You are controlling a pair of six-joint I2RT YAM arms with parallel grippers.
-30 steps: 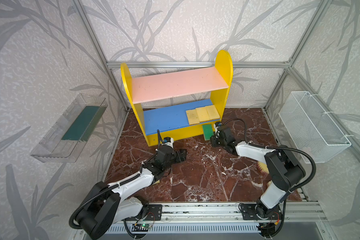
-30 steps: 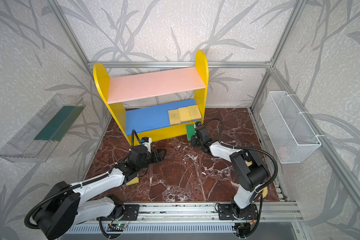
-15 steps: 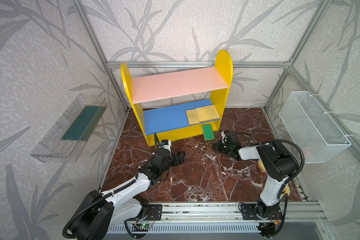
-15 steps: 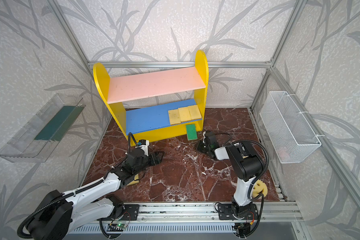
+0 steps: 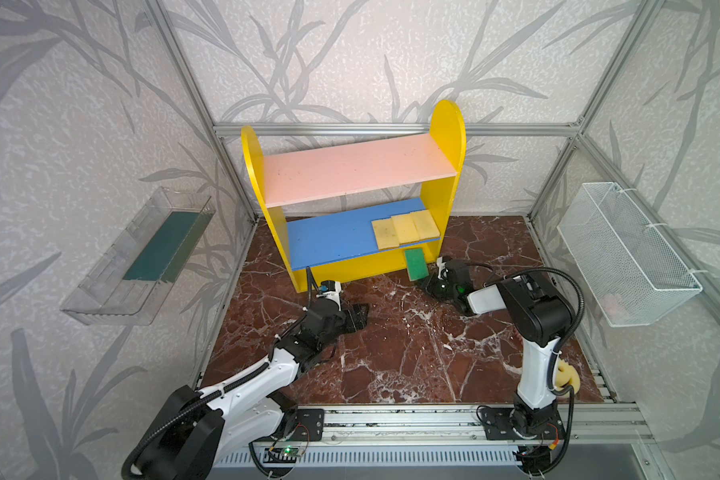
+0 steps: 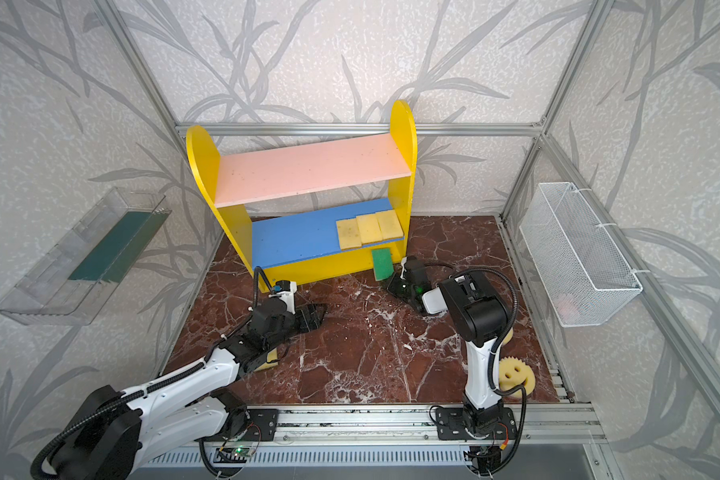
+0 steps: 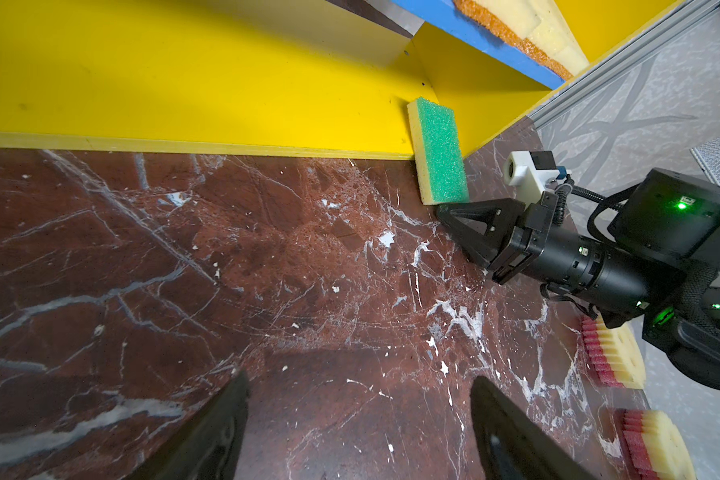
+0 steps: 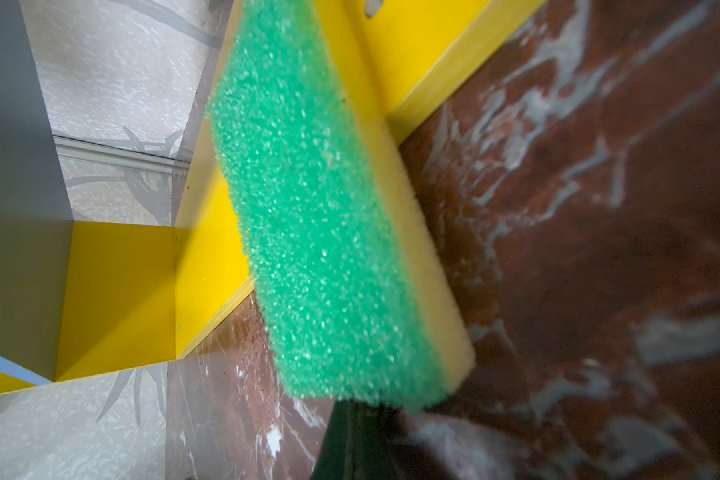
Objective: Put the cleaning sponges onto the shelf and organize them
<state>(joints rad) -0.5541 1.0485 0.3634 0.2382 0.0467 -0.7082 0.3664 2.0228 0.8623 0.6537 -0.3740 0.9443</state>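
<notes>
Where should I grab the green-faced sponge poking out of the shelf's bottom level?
Probably take the green-faced sponge by the end overhanging the yellow base, pinched across its long foam sides, coming from the open floor in front. Its far end sits beside the side panel, under the blue board's front edge.

Smiley sponge (image 5: 566, 372) half hidden behind R arm (image 5: 535, 365).

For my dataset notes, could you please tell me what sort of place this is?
Probably a robot test cell: aluminium frame, wallpapered panels, left arm and right arm on a rail.
</notes>
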